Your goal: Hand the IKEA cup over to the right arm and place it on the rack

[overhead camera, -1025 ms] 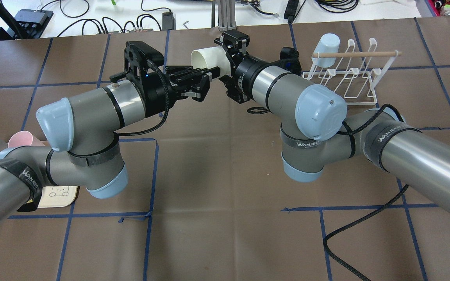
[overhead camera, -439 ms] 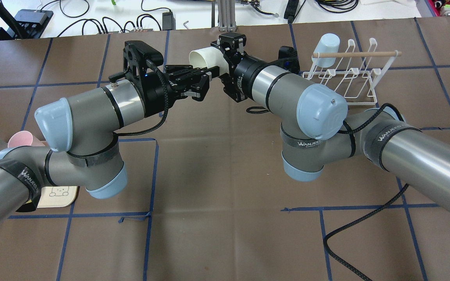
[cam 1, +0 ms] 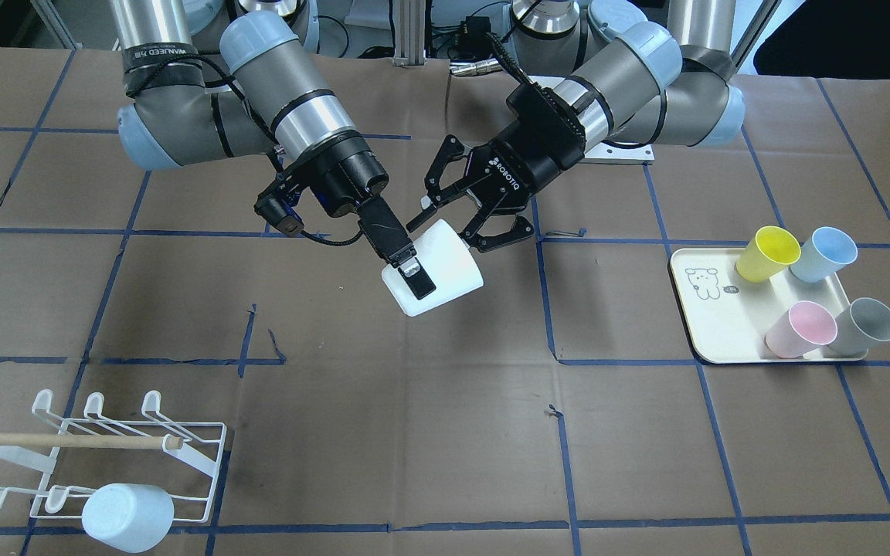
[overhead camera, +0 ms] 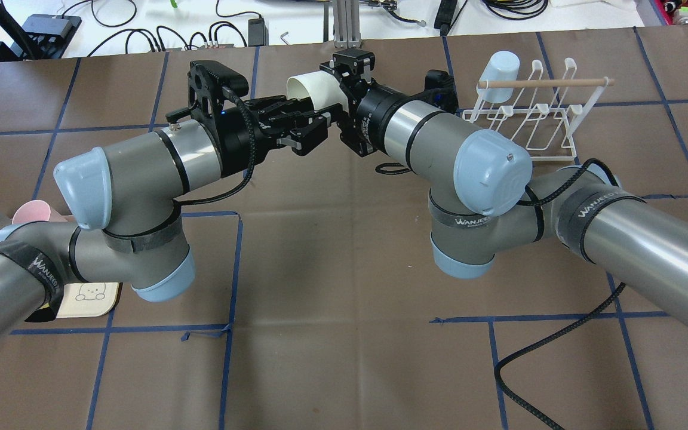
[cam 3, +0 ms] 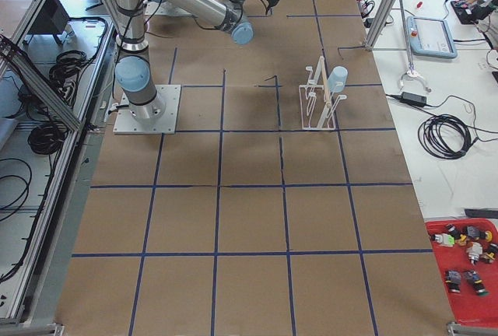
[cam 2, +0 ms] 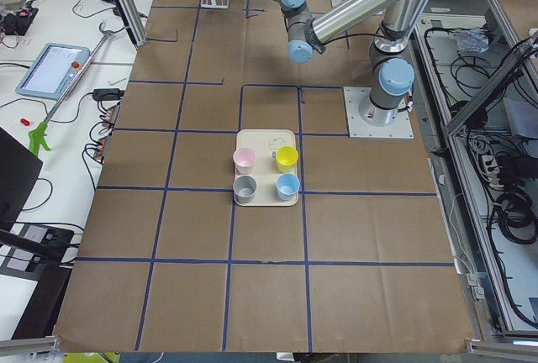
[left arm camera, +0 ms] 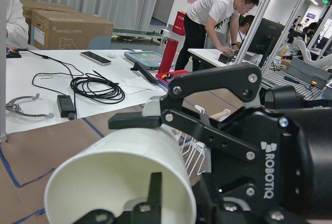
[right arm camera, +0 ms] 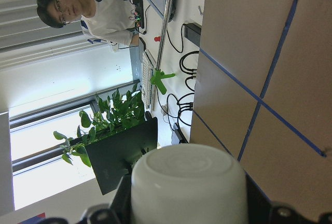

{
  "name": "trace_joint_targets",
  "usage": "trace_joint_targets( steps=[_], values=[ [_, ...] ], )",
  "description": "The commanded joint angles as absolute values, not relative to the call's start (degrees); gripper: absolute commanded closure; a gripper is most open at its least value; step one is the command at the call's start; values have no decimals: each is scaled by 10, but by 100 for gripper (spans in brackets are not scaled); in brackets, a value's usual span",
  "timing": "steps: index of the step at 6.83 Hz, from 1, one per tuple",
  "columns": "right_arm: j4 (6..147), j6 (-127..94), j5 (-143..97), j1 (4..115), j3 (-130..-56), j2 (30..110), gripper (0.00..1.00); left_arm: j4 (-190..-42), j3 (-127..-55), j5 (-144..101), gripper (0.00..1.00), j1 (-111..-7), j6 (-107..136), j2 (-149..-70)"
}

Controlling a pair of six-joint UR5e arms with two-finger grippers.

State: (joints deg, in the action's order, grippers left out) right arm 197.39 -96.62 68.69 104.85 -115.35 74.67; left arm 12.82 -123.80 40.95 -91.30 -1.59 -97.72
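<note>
The white cup [cam 1: 449, 266] hangs tilted above the table's middle. It also shows in the overhead view [overhead camera: 311, 88]. My right gripper [cam 1: 418, 282], on the right arm [overhead camera: 439, 137], is shut on the white cup near its base, with one finger [cam 1: 412, 276] across its wall. My left gripper [cam 1: 453, 232] is open, with its jaws spread at the cup's mouth end. The left wrist view shows the cup's open mouth [left arm camera: 119, 167] close up. The right wrist view shows its closed base [right arm camera: 189, 182]. The white wire rack [overhead camera: 535, 119] stands at the far right of the table.
A pale blue cup [cam 1: 128, 516] hangs on the rack [cam 1: 128, 432]. The cream bear tray [cam 1: 715, 324] holds yellow [cam 1: 768, 253], blue [cam 1: 823, 253], pink [cam 1: 800, 328] and grey [cam 1: 866, 324] cups on my left. A black cable [overhead camera: 535, 352] trails across the near right table.
My right gripper has shifted slightly left with the white cup, closer to the left gripper. The left arm has hardly moved.
</note>
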Motion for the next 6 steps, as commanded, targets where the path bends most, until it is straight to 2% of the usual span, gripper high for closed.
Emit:
trace_joint_targets(
  steps=[1, 3, 6],
  values=[
    [1974, -964, 687, 1049, -1154, 746, 60, 128, -1237, 409, 1, -908, -3, -975],
    [1974, -964, 687, 1049, -1154, 747, 61, 127, -1241, 408, 1, -892, -2, -967],
    [1976, -964, 693, 1039, -1151, 743, 61, 108, -1252, 376, 1, -777, -2, -948]
  ],
)
